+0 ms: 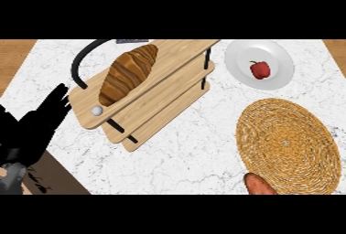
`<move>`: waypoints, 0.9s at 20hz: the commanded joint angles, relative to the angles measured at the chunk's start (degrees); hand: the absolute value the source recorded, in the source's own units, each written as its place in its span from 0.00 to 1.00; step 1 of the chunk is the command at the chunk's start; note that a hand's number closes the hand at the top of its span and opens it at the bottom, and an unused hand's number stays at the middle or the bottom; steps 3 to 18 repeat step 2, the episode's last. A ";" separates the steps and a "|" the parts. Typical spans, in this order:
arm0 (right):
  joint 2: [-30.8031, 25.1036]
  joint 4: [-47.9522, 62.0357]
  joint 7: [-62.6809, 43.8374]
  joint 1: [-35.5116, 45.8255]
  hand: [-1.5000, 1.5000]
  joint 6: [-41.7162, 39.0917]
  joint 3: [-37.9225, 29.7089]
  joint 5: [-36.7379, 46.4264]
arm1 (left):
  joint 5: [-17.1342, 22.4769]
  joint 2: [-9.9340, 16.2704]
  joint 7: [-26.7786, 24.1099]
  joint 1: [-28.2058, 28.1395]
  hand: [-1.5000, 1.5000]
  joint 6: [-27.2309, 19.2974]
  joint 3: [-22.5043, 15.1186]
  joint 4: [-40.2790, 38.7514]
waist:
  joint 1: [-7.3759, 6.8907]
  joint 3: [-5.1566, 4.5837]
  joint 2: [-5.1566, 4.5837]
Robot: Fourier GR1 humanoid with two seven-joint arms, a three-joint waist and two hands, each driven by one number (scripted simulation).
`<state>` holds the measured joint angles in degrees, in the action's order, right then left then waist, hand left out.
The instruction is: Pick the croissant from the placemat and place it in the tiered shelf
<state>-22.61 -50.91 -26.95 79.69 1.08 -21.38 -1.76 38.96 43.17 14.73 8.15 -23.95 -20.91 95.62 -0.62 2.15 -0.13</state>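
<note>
A croissant point(128, 74) lies on the top board of a wooden tiered shelf point(182, 61) at the upper left of a marble counter point(196, 155). Its long axis runs diagonally, from upper right down to lower left. It is already off the round woven placemat point(287, 144), which sits well apart at the lower right. The left hand point(40, 123), at the left edge, is the nearer one; the croissant lies up and to its right, not touching. Its dark fingers look spread, holding nothing. The right hand is not visible.
</note>
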 commanded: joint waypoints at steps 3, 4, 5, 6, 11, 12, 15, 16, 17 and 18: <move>-6.38 3.20 1.96 -2.62 0.00 -7.95 -3.73 -3.83 | -0.75 -5.69 -3.36 -6.56 0.50 -0.20 -3.78 -6.76 | 0.22 -2.21 -0.94; -6.38 3.20 1.96 -2.62 0.00 -7.95 -3.73 -3.83 | -0.75 -5.69 -3.36 -6.56 0.50 -0.20 -3.78 -6.76 | 0.22 -2.21 -0.94; -6.38 3.20 1.96 -2.62 0.00 -7.95 -3.73 -3.83 | -0.75 -5.69 -3.36 -6.56 0.50 -0.20 -3.78 -6.76 | 0.22 -2.21 -0.94; -6.38 3.20 1.96 -2.62 0.00 -7.95 -3.73 -3.83 | -0.75 -5.69 -3.36 -6.56 0.50 -0.20 -3.78 -6.76 | 0.22 -2.21 -0.94; -6.38 3.20 1.96 -2.62 0.00 -7.95 -3.73 -3.83 | -0.75 -5.69 -3.36 -6.56 0.50 -0.20 -3.78 -6.76 | 0.22 -2.21 -0.94; -6.38 3.20 1.96 -2.62 0.00 -7.95 -3.73 -3.83 | -0.75 -5.69 -3.36 -6.56 0.50 -0.20 -3.78 -6.76 | 0.22 -2.21 -0.94; -6.38 3.20 1.96 -2.62 0.00 -7.95 -3.73 -3.83 | -0.75 -5.69 -3.36 -6.56 0.50 -0.20 -3.78 -6.76 | 0.22 -2.21 -0.94; -6.38 3.20 1.96 -2.62 0.00 -7.95 -3.73 -3.83 | -0.75 -5.69 -3.36 -6.56 0.50 -0.20 -3.78 -6.76 | 0.22 -2.21 -0.94; -6.38 3.20 1.96 -2.62 0.00 -7.95 -3.73 -3.83 | -0.75 -5.69 -3.36 -6.56 0.50 -0.20 -3.78 -6.76 | 0.22 -2.21 -0.94; -6.38 3.20 1.96 -2.62 0.00 -7.95 -3.73 -3.83 | -0.75 -5.69 -3.36 -6.56 0.50 -0.20 -3.78 -6.76 | 0.22 -2.21 -0.94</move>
